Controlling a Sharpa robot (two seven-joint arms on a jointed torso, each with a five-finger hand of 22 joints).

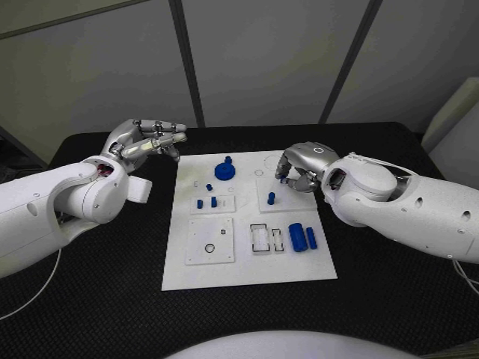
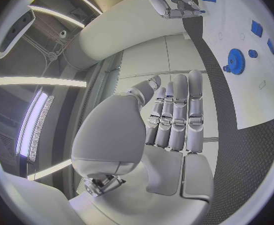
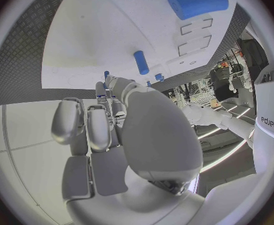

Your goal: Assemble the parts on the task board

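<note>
You are looking down at a black table (image 1: 391,299) with a bumpy, dotted top. In the middle of it lies the task board (image 1: 251,269), a big white plate.

Your left hand (image 1: 144,142) is up off the table, just past the board's far left corner. Its fingers (image 2: 177,117) lie straight and close together, and it holds nothing. It touches no part.

Your right hand (image 1: 302,166) hangs over the far right part of the board. Its fingers are curled in, with the tips pointing down at the board. A small blue peg seems to be pinched in them.

Now the blue parts. The biggest is a round gear (image 1: 225,171) with a small separate part just behind it, at the far middle of the board, between your two hands. In the left wrist view its teeth show (image 2: 236,61). Next is a fat cylinder (image 1: 298,236) lying on its side near the right edge, with a thin pin (image 1: 312,238) just beside it. An upright peg (image 1: 271,198) stands on a small raised white plate close to your right hand. Two short pegs (image 1: 207,203) stand on another small plate on the left side, with a tiny one (image 1: 208,187) just behind them.

Two rectangle slots (image 1: 268,238) sit just left of the fat cylinder.
</note>
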